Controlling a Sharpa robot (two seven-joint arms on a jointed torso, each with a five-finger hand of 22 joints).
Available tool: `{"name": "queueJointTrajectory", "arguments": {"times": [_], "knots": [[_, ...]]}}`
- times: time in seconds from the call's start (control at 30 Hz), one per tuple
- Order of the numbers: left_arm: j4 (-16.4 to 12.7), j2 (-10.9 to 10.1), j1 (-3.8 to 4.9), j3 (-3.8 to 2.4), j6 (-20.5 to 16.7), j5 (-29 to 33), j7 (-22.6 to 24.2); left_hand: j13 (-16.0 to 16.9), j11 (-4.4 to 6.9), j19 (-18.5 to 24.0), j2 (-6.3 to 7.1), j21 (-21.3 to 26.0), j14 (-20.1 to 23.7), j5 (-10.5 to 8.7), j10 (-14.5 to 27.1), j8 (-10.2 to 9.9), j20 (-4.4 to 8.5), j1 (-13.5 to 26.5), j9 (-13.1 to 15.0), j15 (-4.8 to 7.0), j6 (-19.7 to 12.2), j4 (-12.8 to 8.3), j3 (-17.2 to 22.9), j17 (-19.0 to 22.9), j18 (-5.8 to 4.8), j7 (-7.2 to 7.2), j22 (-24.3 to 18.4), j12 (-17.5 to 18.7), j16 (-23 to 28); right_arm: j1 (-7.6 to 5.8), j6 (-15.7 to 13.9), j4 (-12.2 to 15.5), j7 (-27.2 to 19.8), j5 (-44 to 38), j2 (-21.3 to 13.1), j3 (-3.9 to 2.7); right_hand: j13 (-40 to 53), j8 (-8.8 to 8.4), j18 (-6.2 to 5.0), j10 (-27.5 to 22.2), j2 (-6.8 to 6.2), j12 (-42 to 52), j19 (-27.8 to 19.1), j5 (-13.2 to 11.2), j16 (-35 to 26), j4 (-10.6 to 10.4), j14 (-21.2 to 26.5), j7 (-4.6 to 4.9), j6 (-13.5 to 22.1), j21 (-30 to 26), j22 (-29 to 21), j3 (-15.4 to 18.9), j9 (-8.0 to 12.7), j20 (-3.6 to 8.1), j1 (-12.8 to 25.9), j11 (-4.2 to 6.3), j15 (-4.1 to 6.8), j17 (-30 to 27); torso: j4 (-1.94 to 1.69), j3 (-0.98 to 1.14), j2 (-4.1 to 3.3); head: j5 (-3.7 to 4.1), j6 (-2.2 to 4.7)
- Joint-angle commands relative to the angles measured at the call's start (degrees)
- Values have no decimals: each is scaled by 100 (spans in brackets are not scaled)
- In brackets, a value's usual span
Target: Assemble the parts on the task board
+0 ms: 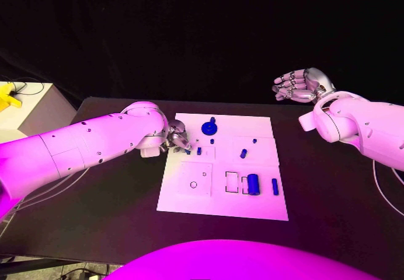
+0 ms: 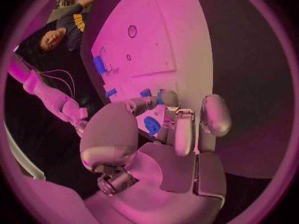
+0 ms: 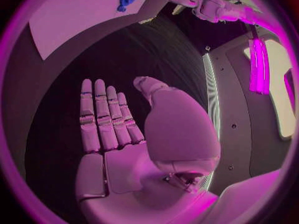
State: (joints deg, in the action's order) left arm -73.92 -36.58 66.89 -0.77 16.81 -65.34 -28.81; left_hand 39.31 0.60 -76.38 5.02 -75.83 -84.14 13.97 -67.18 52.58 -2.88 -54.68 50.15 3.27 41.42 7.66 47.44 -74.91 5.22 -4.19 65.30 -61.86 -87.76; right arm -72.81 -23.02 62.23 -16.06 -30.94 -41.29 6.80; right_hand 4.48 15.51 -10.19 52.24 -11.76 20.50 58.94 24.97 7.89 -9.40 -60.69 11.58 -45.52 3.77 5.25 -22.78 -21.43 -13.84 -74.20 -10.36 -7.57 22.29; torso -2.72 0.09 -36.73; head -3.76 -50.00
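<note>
Two rounded white arm casings are seen, dotted with small dark screws; each is ended by a silver hand, left hand (image 1: 175, 137) and right hand (image 1: 296, 85), built of jointed metal segments.

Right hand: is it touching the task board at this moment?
Apart. In the head view the right hand is raised beyond the table's far right corner, dark tabletop lying between it and the task board.

Robot lab or test cell: black table (image 1: 337, 198) against black backdrop, white task board (image 1: 220, 198) with outlined slots, loose cables (image 1: 389, 192) on table, white cabinet (image 1: 30, 108) at side.
</note>
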Motion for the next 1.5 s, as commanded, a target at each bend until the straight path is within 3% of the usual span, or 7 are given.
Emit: {"name": "queueJointTrajectory", "arguments": {"times": [0.03, 0.47, 1.07, 1.5], "knots": [[-11, 7, -10, 5, 148, -58, 50, -7, -8, -36, -28, -16, -478, 40, -47, 26, 11, -11, 4, 41, 57, -960, 911, -1205, 9, 53, 2, -21, -23, 1, 2, -3, -32, -42, -1, -4, -11, -7, -38, 36, 21, 31, 41, 32, -40, -5, -45, 236, -19, 32, -9, -35, 10, 19, 71, 4, 16, -8, 1, 0, 2, 2, 0], [0, 4, -9, 5, 185, -96, 54, -12, -5, -31, -17, -11, -481, 40, -50, 26, 12, -21, 3, 42, 61, -975, 915, -1212, 10, 57, -6, -17, -28, 2, 5, -2, -43, -41, -6, -4, -11, -7, -38, 36, 21, 31, 41, 32, -40, -5, -45, 236, -19, 32, -9, -35, 10, 19, 71, 4, 16, -8, -2, 2, 0, 42, 0], [28, 68, -9, 12, 179, -188, 52, -23, -5, -22, -11, -3, -482, 32, -53, 24, 14, -27, 0, 42, 70, -977, 912, -1215, 12, 57, -18, -9, -29, 18, 9, -7, -47, -41, 7, -4, -17, -7, -37, 37, 22, 32, 43, 38, -41, -5, -48, 236, -20, 32, -14, -42, 12, 20, 77, 5, 16, -11, 4, 8, -4, 14, 0], [75, 134, -8, 102, 238, -152, 36, -15, 25, -47, 125, -19, -487, 52, -130, 34, 29, 175, -3, 62, 139, -846, 713, -1223, 4, 105, 22, -14, -33, 20, 12, 3, -45, -41, -1, -4, -17, -7, -37, 37, 22, 32, 43, 38, -41, -5, -48, 236, -20, 32, -14, -42, 12, 20, 77, 5, 16, -11, 5, 7, -1, 33, 0]]}}
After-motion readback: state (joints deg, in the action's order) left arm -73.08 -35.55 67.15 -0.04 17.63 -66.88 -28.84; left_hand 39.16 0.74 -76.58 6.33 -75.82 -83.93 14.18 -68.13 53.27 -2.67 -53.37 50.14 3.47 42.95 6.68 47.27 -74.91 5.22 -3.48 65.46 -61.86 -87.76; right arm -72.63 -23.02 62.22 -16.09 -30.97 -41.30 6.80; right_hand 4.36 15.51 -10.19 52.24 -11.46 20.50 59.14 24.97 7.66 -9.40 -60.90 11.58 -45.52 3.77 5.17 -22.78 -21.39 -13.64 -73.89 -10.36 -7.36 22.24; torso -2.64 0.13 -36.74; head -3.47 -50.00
